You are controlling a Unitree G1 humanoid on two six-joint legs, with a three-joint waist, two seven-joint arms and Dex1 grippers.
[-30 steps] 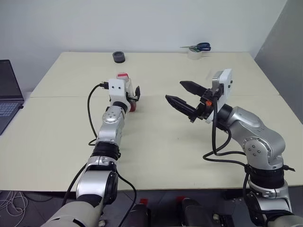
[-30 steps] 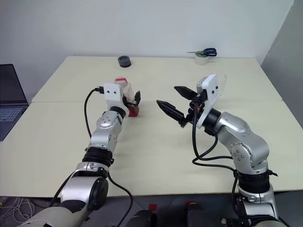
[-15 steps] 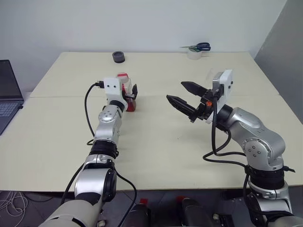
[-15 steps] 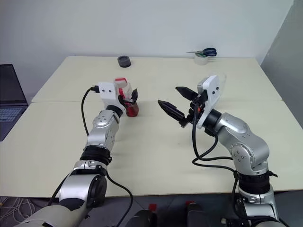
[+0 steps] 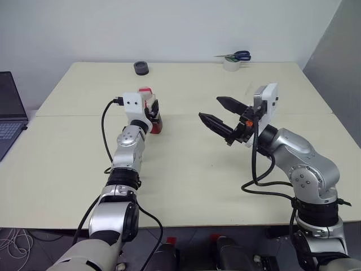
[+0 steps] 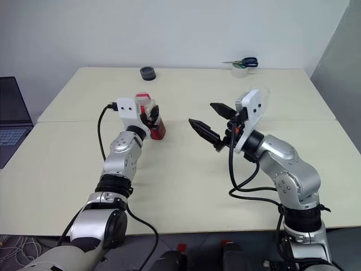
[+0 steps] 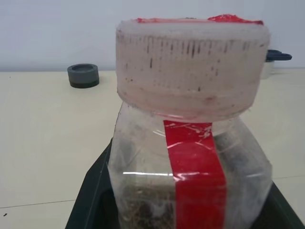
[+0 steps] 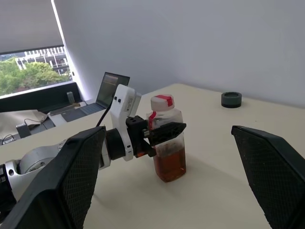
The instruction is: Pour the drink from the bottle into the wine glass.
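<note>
The bottle (image 5: 148, 96), clear with a pink-white cap (image 7: 190, 67) and a red label strip, stands upright on the table (image 5: 186, 169) left of centre. The reddish drink (image 8: 170, 164) fills its lower part. My left gripper (image 5: 153, 110) is shut on the bottle's body, one black finger on each side. My right gripper (image 5: 210, 107) hangs open above the table's middle, to the right of the bottle and apart from it, with nothing between its fingers (image 8: 271, 167). A faint clear edge behind my right wrist's white housing may be the wine glass (image 6: 265, 90); the rest of it is hidden.
At the table's far edge sit a dark grey round piece (image 5: 141, 68) and, further right, a tape roll (image 5: 230, 65) with blue-handled scissors (image 5: 240, 55). A laptop (image 5: 8, 113) lies off to the left. A grey wall panel borders the right side.
My left gripper's fingers, open on either side of the bottle a second ago, have closed on it. The right arm has stayed where it was.
</note>
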